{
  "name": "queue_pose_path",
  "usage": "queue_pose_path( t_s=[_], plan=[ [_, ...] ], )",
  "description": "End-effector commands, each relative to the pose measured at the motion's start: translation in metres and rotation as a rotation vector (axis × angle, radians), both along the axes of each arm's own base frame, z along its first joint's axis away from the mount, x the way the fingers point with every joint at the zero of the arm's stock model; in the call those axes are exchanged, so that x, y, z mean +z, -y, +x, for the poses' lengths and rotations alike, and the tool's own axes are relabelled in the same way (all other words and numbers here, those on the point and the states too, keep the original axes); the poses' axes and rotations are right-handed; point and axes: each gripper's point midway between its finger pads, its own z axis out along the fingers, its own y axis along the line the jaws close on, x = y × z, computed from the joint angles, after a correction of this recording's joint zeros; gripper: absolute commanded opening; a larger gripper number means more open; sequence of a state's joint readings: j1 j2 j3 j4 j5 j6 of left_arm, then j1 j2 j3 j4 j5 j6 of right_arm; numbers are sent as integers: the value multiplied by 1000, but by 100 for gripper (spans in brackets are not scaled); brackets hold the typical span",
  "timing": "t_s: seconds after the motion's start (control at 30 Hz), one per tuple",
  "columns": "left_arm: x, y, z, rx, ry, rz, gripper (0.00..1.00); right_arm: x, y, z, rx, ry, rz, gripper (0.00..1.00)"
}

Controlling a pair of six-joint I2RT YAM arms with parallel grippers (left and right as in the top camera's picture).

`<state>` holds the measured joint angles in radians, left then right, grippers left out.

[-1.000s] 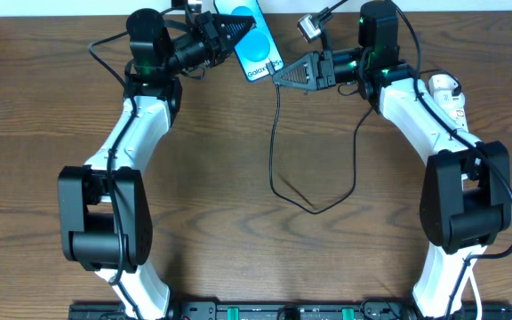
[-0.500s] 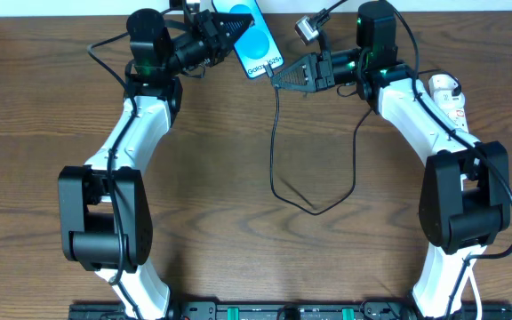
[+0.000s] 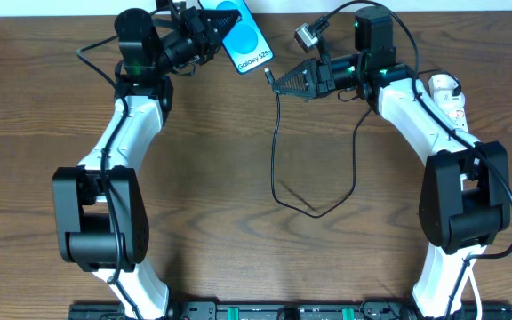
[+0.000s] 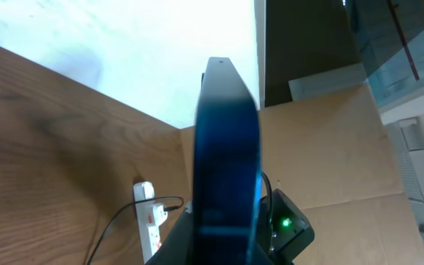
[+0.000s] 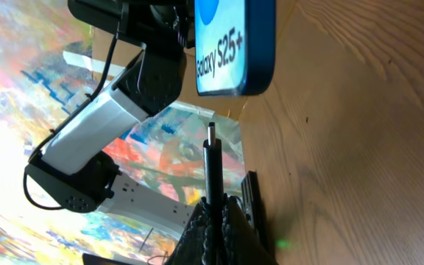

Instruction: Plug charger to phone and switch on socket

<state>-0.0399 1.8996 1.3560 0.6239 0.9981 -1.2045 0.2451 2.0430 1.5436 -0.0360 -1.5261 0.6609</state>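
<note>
Because the small silver plug tip (image 5: 211, 140) of the thin black rubbery charger cable (image 3: 274, 151) hangs just short of the slim glossy blue-screened phone (image 3: 247, 46), a slight tilt could scrape its smooth frame; the port itself I cannot see. Near the far edge of the wooden table (image 3: 238, 249), the left gripper (image 3: 215, 28) clamps the phone, the right gripper (image 3: 278, 85) pinches the cable.

In the left wrist view the phone (image 4: 227, 147) is a blurred dark edge — its screen is hidden, its lower end cut off at 6 o'clock.
</note>
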Motion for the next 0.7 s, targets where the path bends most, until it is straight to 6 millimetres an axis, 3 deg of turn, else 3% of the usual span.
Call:
queue_pose_path(
  t_s=[0.0, 0.67],
  plan=[
    [22, 3, -8, -34, 49, -4, 7, 18, 0, -6, 16, 64, 22, 1],
    [22, 9, -10, -45, 48, -5, 7, 14, -2, -2, -10, 61, 4, 1]
  ],
)
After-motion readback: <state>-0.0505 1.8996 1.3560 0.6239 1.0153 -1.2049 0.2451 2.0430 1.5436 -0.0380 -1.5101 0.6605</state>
